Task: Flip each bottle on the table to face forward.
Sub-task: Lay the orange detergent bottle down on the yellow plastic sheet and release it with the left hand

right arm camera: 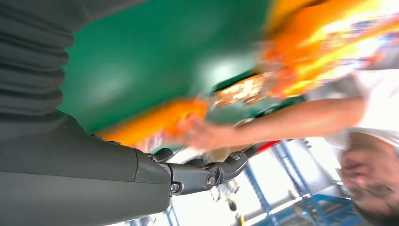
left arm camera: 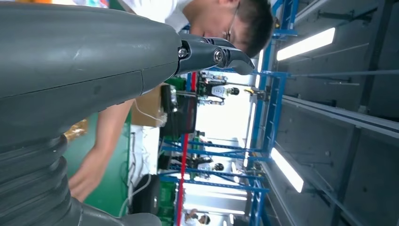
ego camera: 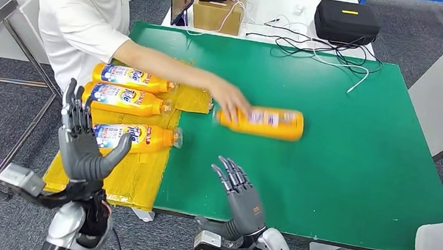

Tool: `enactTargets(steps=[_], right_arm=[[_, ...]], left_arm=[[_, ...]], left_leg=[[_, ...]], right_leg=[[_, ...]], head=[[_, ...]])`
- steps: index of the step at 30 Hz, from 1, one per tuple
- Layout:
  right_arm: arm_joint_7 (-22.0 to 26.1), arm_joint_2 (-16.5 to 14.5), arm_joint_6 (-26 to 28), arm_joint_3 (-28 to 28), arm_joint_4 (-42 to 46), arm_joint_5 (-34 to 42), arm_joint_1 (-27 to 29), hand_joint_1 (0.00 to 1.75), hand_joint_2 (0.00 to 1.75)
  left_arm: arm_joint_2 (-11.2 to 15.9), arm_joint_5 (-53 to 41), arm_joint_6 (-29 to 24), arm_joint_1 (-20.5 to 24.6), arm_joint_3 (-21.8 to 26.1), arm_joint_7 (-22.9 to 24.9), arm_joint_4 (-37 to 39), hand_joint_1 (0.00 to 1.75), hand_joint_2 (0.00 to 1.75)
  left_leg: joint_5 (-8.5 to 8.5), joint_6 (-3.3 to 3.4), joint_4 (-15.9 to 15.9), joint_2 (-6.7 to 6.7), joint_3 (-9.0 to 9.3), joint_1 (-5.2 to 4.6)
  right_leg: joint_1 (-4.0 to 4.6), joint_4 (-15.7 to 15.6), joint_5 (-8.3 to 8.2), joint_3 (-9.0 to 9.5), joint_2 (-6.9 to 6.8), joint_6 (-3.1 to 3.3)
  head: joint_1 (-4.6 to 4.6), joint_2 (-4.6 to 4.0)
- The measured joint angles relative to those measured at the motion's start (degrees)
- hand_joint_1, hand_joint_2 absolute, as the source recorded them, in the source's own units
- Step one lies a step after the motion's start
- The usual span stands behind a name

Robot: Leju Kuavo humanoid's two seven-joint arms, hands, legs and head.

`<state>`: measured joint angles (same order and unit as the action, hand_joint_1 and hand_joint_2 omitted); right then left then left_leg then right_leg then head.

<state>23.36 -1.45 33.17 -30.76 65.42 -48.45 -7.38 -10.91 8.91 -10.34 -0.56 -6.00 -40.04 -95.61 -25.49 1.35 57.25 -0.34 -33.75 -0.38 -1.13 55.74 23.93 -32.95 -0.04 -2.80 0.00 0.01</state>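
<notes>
Green matting covers the table (ego camera: 326, 173) I am working over, and the bottle I care about (ego camera: 264, 121) lies on its side near the middle, just beyond my right hand (ego camera: 242, 197), with a person's hand (ego camera: 229, 97) resting on its cap end. I judge it a full plastic detergent bottle: fairly heavy, smooth and a little slippery, its walls giving under a squeeze, so I would take it around the broad middle of the body, not the narrow neck. Its label is too blurred to read. On the left, three more bottles (ego camera: 127, 99) lie on a yellow sheet (ego camera: 132, 178), their blue labels reading something like "Tide", though I can't be sure. My right hand hovers empty, fingers apart and pointing at the far bottle. My left hand (ego camera: 83, 141) is raised upright over the yellow sheet, fingers spread, holding nothing. At the far edge sit a cardboard box (ego camera: 218, 14) and a black case (ego camera: 346, 20)
</notes>
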Motion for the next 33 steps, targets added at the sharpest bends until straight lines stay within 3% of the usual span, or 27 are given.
enactTargets(steps=[4, 9, 21, 33], right_arm=[[-6.8, 2.0, 1.3, 0.8, 0.4, -9.0, -0.2, 0.0, 1.75], [-9.9, 3.2, -0.9, 1.5, 0.7, -12.0, -1.9, 0.0, 1.75], [-14.9, 2.0, -5.7, 1.4, -8.4, -10.7, -9.8, 0.0, 1.75], [-24.3, 1.5, -11.8, 1.7, -16.1, -14.5, -13.0, 0.0, 1.75]], left_arm=[[-1.3, -2.0, 0.9, -4.9, 0.2, 0.0, -3.7, 0.0, 1.75], [-2.8, -2.3, 2.2, -8.2, 0.6, 0.0, -5.5, 0.0, 1.75], [-4.0, -2.4, -1.8, -8.0, 1.3, 0.0, -2.6, 0.0, 1.75], [-3.9, -3.8, -2.8, -8.8, 2.0, 0.0, -1.5, 0.0, 1.75]], left_leg=[[-0.02, 0.01, 0.0, -0.01, -0.03, 0.0], [-0.01, 0.01, 0.0, 0.0, -0.03, 0.0], [0.02, 0.0, 0.0, -0.02, -0.01, 0.01], [0.01, 0.0, 0.0, 0.0, 0.06, 0.01]], right_leg=[[0.0, 0.0, 0.0, 0.0, 0.0, 0.0], [0.0, 0.0, 0.0, -0.01, 0.0, 0.0], [0.01, 0.0, -0.02, 0.01, 0.0, -0.01], [0.01, 0.0, -0.01, 0.04, 0.0, -0.01]], head=[[0.01, -0.01], [0.0, -0.01], [-0.01, 0.0], [-0.01, 0.0]])
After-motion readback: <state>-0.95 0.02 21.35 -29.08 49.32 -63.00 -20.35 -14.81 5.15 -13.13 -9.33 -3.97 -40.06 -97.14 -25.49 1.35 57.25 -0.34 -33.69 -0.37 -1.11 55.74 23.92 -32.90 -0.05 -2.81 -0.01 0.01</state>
